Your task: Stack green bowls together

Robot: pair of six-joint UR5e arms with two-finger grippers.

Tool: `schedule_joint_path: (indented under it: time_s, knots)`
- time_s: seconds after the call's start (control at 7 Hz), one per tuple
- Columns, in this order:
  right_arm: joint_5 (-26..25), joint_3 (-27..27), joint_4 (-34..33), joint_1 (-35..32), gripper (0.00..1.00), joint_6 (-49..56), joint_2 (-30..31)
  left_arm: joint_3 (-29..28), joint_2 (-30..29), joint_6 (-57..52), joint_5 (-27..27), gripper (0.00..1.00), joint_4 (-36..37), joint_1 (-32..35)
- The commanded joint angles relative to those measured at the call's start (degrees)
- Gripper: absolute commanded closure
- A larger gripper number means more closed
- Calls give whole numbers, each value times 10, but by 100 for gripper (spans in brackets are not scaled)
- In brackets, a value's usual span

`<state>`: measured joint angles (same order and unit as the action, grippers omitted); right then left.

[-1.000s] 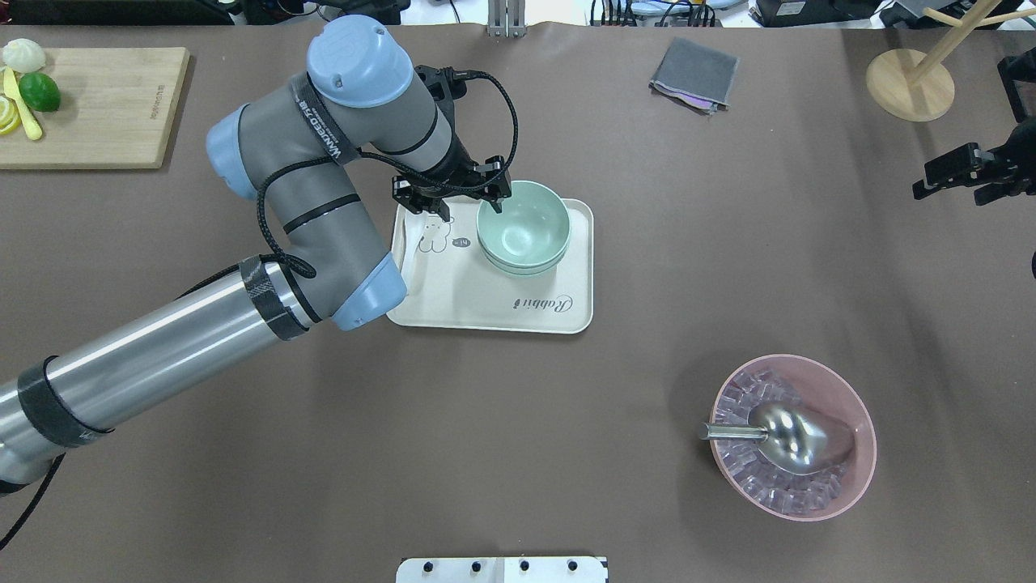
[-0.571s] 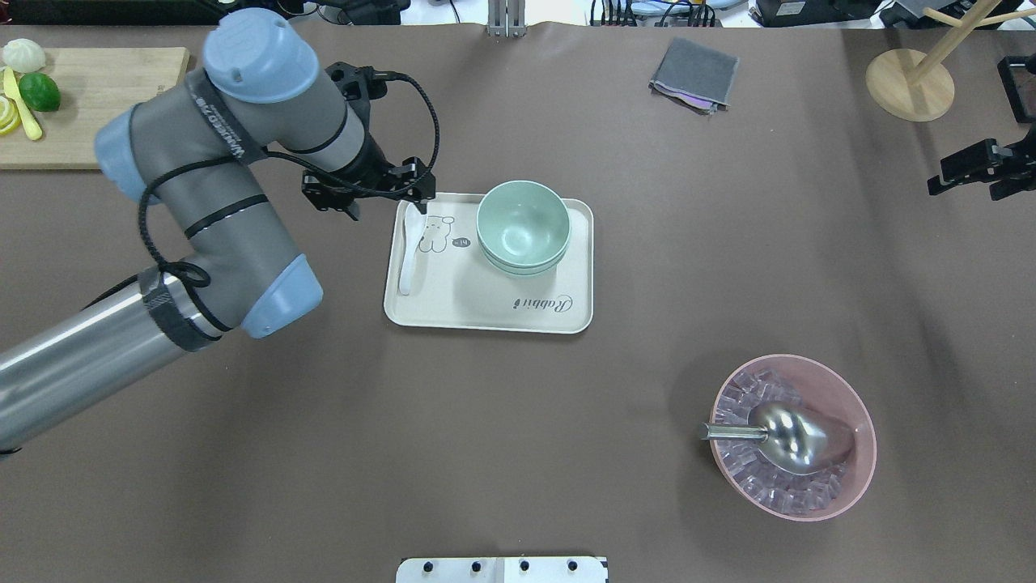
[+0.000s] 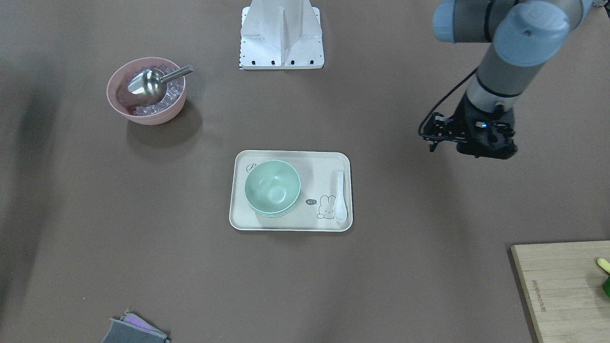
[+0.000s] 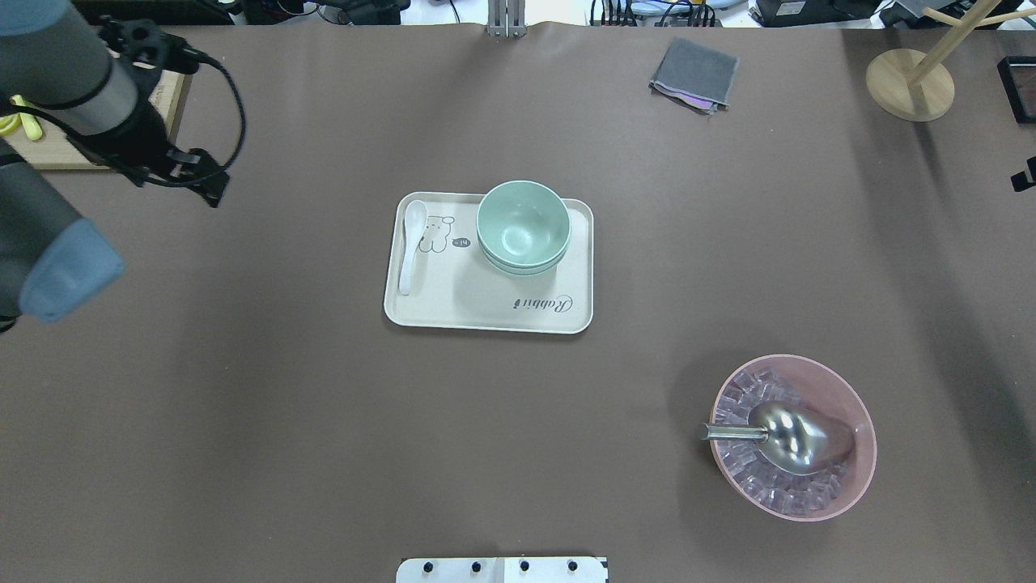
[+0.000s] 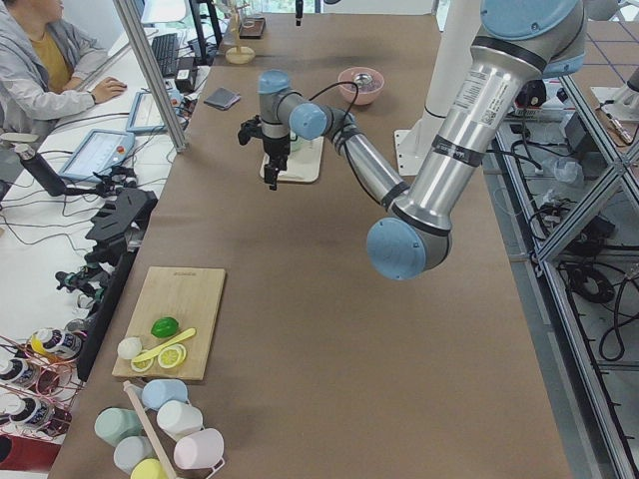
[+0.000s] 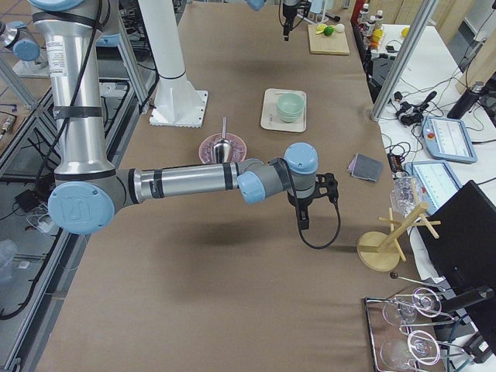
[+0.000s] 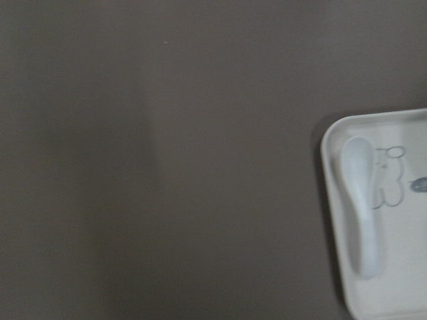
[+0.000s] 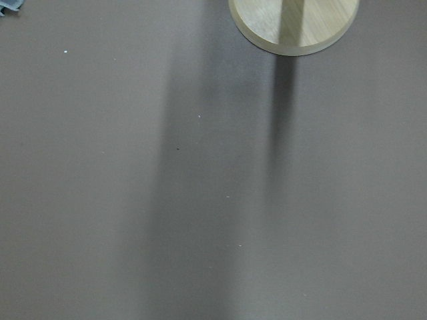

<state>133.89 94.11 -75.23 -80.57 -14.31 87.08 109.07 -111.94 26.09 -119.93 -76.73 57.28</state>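
Seemingly nested: pale mint-green round plastic bowls (image 4: 522,223), one stack, far-right part of cream rectangular tray (image 4: 486,312), mid-table. Likely light, stiff, slick; best hold a pinch on top rim. Tray lip just beside stack; white spoon (image 4: 411,243) at tray's left end; approach from above looks open. Left gripper (image 4: 176,188) spread, empty, far left, well apart. Right gripper (image 6: 303,221): open, empty.
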Motion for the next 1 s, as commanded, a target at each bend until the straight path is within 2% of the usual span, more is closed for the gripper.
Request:
schedule_joint_path:
  time_s: [0.0,0.14,0.29,0.43,0.57,0.71,0.86]
  knots:
    - [-12,-3,-33,-21,0,60,-2,-3,92,-201,-49,2,1,116]
    - [-18,-8,-34,-20,0,60,-4,-31,124,-309,-92,2,-2,173]
    - [-18,-13,-33,-19,0,60,-5,-54,144,-394,-113,2,-1,220]
    - [1,-1,-34,-44,0,65,1,-30,211,-402,-116,2,-33,237]
    - [46,39,-31,-49,0,69,44,-66,220,-382,-116,2,-73,238]
    - [13,35,-31,-32,0,86,42,-79,228,-336,-116,2,-116,245]
    - [-2,41,-33,-33,0,93,43,-82,246,-340,-116,2,-137,270]
